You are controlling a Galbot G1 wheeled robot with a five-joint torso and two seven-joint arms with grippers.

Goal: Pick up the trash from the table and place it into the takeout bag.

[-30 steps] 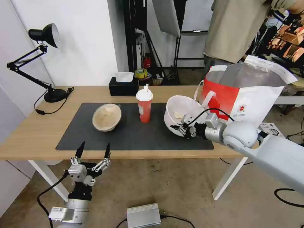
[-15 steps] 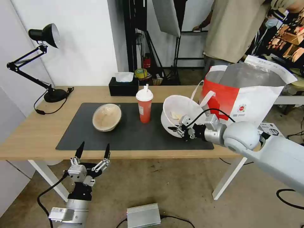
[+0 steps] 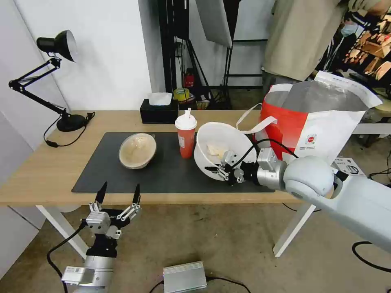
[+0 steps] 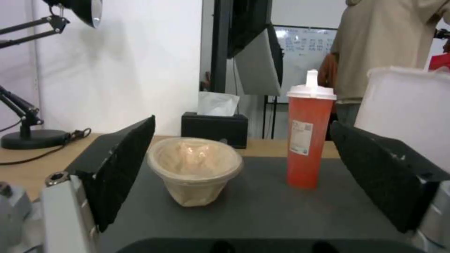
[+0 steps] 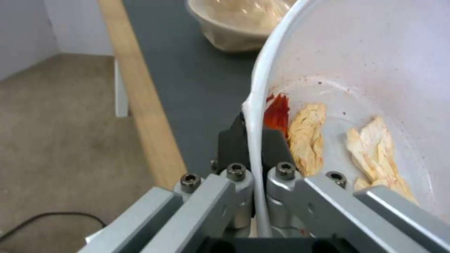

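We see the right arm reaching in from the right side, its forearm stretched low across the near edge of the table (image 3: 49, 171), with the right gripper (image 3: 220, 171) clenched on the rim of the large white bowl (image 3: 222, 140). In the right wrist view the thin white rim runs straight down between the two dark fingers (image 5: 234, 140), one inside the bowl and one outside, so the hold is on the wall of the bowl alone. The large white bowl (image 5: 365, 70) is tipped, its mouth turned toward us and up, with pale and red food scraps (image 5: 307, 135) lying against the lower inner wall just beside the gripper. It hangs above the dark grey mat (image 3: 122, 175), just beside the red drink cup (image 3: 186, 136), which stands upright on the mat. The takeout bag (image 3: 321, 130) stands open at the right end of the table, behind the arm, one white strap handle (image 3: 252, 124) looping over toward the bowl. The beige bowl (image 3: 137, 150) sits tilted on the mat, left of the cup. The left gripper (image 3: 118, 195) hangs in front of the table's front edge, higher than the table top, with its fingers spread wide, holding nothing; from its wrist view we look between the black pads (image 4: 122, 165) at the beige bowl (image 4: 194, 168) and the cup (image 4: 307, 133).
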